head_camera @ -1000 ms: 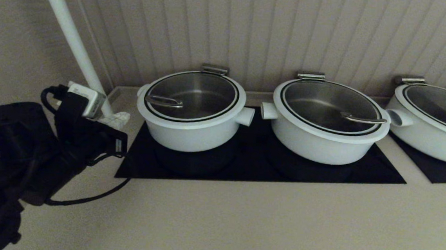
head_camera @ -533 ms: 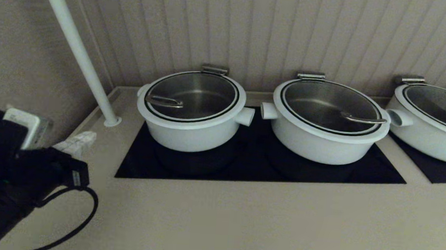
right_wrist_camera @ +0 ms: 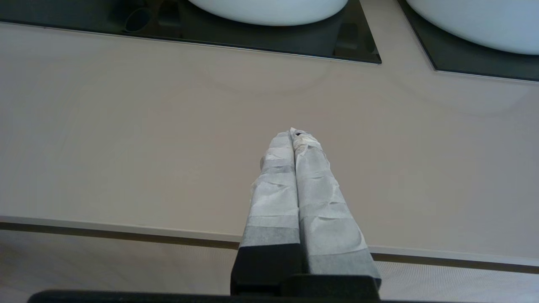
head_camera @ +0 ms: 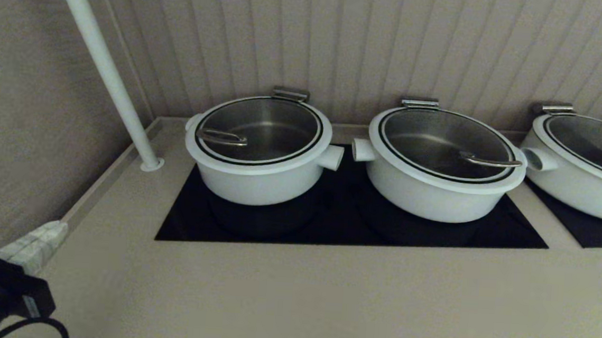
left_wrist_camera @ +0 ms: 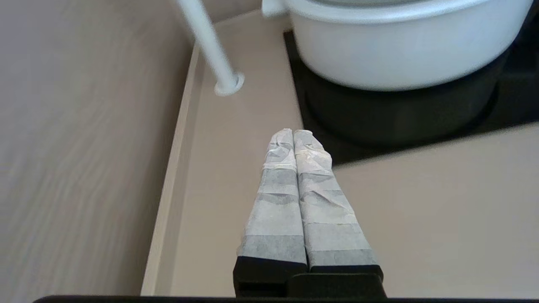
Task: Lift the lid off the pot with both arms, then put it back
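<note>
Both grippers, left gripper [left_wrist_camera: 293, 134] and right gripper [right_wrist_camera: 293, 134], pinched closed and empty, sit far from the lid [head_camera: 259, 129] on the pot [head_camera: 258, 179]; reaching closed risks knocking it.

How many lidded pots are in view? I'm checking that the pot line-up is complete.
3: the pot on the left of the dark cooktop, a wider one beside it, a third cut off at the right edge; more may lie beyond.
</note>
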### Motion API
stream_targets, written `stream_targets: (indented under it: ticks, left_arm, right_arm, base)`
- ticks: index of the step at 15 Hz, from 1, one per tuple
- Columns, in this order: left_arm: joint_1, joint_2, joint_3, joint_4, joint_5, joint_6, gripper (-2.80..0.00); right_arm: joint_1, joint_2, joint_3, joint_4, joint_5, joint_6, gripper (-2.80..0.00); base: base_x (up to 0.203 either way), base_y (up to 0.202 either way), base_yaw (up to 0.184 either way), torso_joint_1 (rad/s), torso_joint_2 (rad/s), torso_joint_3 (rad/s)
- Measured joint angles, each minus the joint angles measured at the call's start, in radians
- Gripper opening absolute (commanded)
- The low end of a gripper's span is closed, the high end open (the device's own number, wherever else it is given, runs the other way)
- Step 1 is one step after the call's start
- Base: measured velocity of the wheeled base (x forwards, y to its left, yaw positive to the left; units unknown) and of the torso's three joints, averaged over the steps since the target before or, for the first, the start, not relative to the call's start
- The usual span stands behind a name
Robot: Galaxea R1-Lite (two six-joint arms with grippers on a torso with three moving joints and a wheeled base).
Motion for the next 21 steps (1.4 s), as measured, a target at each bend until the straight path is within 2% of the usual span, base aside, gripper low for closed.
stream_targets:
  ticks: [3, 9, 12, 16, 21]
  left_arm:
    - [0.021, -0.152, 0.002, 0.178, -0.009, -0.006, -2.80]
    - [0.113, -0.548, 0.003, 0.692, -0.097, -0.017, -2.80]
    - [0.137, -0.723, 0.003, 0.906, -0.129, -0.029, -2.80]
    - [0.143, -0.891, -0.004, 1.027, -0.184, -0.043, -2.80]
    - [0.139, -1.006, -0.011, 1.043, -0.184, -0.077, -2.80]
  right_arm:
    - [0.000, 0.000, 0.000, 0.000, 0.000, 0.000, -2.80]
    - [0.000, 0.000, 0.000, 0.000, 0.000, 0.000, -2.80]
    - [0.000, 0.000, 0.000, 0.000, 0.000, 0.000, -2.80]
    - [0.000, 0.000, 0.000, 0.000, 0.000, 0.000, -2.80]
    - [0.000, 0.000, 0.000, 0.000, 0.000, 0.000, -2.80]
  base:
    - [0.000, 0.000, 0.000, 0.000, 0.00, 0.000]
    - [0.000, 0.000, 0.000, 0.000, 0.00, 0.000]
    - [0.000, 0.000, 0.000, 0.000, 0.00, 0.000]
    - [0.000, 0.000, 0.000, 0.000, 0.00, 0.000]
    - [0.000, 0.000, 0.000, 0.000, 0.00, 0.000]
